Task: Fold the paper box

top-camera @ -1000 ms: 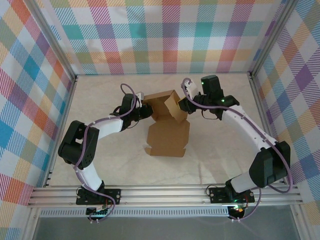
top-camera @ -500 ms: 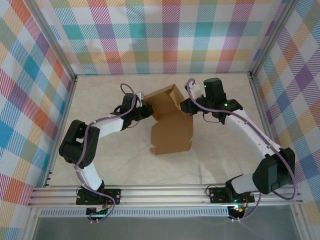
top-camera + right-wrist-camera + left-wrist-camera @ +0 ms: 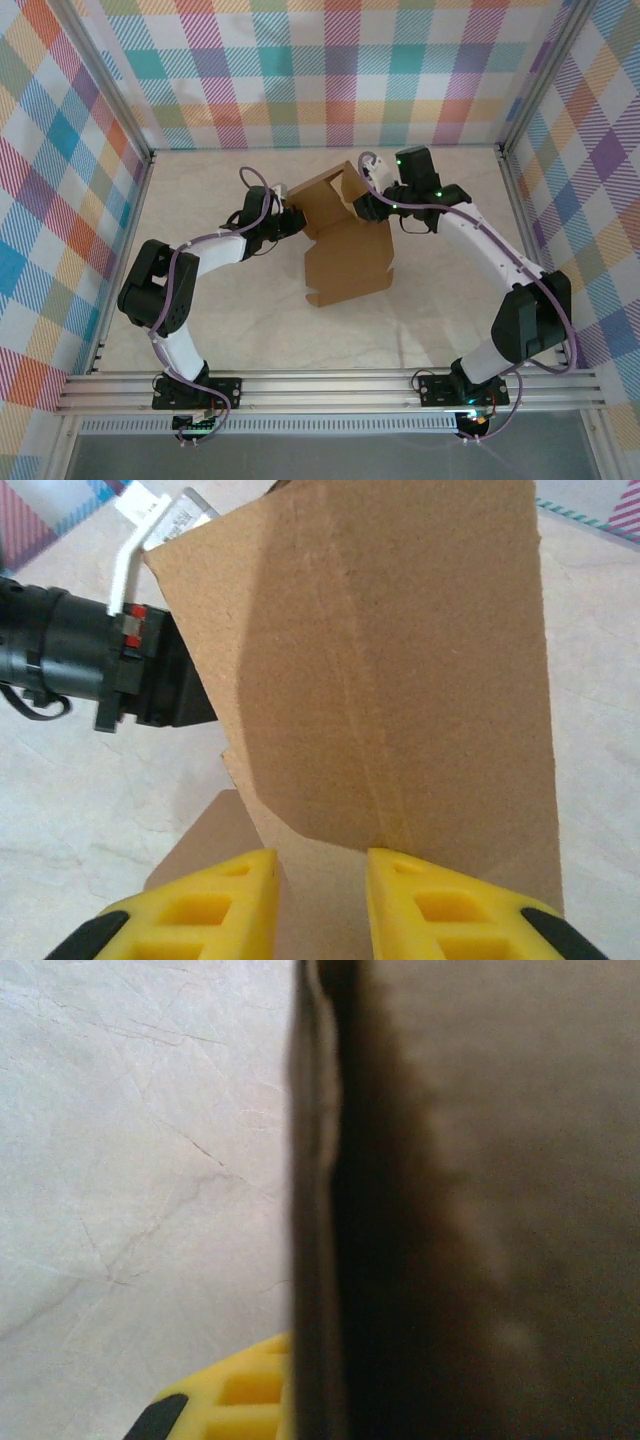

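Plaid fabric walls (image 3: pixel 340 70), pale marbled tabletop (image 3: pixel 250 325), brown paper box (image 3: pixel 345 265) at centre

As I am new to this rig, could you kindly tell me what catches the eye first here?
The brown paper box, its far half lifted off the table, stands out first. The left gripper pinches that half's left edge; the right gripper, jaws apart, sits at its right.

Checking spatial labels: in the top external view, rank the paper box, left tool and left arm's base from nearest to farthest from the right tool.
From the right tool:
1. paper box, right at its fingertips, mid-view.
2. left tool, on the box's opposite, left side.
3. left arm's base, bottom left of the view.
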Robot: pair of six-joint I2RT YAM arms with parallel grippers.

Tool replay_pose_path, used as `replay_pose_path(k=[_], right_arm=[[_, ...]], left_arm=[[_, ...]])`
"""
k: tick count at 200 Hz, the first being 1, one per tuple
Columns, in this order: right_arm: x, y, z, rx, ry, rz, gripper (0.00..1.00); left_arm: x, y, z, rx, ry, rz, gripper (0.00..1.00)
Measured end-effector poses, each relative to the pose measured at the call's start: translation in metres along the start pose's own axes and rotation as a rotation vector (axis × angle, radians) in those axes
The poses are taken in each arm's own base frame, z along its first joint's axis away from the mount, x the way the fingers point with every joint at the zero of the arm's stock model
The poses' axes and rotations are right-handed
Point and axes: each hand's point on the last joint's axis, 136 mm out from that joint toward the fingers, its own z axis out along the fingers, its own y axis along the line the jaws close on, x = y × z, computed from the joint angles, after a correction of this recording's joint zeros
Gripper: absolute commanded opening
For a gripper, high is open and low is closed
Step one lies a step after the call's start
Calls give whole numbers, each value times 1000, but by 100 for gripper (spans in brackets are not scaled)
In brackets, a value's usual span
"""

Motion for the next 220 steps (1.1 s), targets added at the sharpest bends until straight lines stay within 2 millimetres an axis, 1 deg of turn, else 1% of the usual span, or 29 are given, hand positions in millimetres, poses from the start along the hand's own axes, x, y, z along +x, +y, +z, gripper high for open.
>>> replay_pose_path(k=[34, 71, 99, 121, 148, 168, 181, 193, 211, 220], right_arm=[[1, -7, 7, 95, 42, -83, 39], [0, -18, 7, 195, 51, -124, 38], [0, -25, 6, 237, 58, -133, 38], [2, -21, 9, 212, 67, -149, 40], [2, -7, 7, 139, 53, -149, 41], [1, 7, -8, 97, 12, -145, 46], [-5, 17, -27, 58, -37, -131, 48], [-15, 25, -47, 21, -107, -113, 49], [-32, 23, -76, 8, -208, -81, 47], [-39, 19, -86, 14, -245, -59, 46]], left_arm=[[0, 0, 0, -1, -1, -1, 0], [0, 0, 0, 0, 0, 0, 0], [0, 0, 0, 0, 0, 0, 0], [0, 0, 0, 0, 0, 0, 0], [-2, 3, -1, -4, -4, -5, 0], [-3, 3, -2, 2, -2, -9, 0], [-3, 2, -2, 13, 1, -8, 0], [-3, 1, -2, 21, 3, -7, 0], [-4, -3, -2, 36, -1, -3, 0], [-5, -4, -2, 43, -3, -1, 0]])
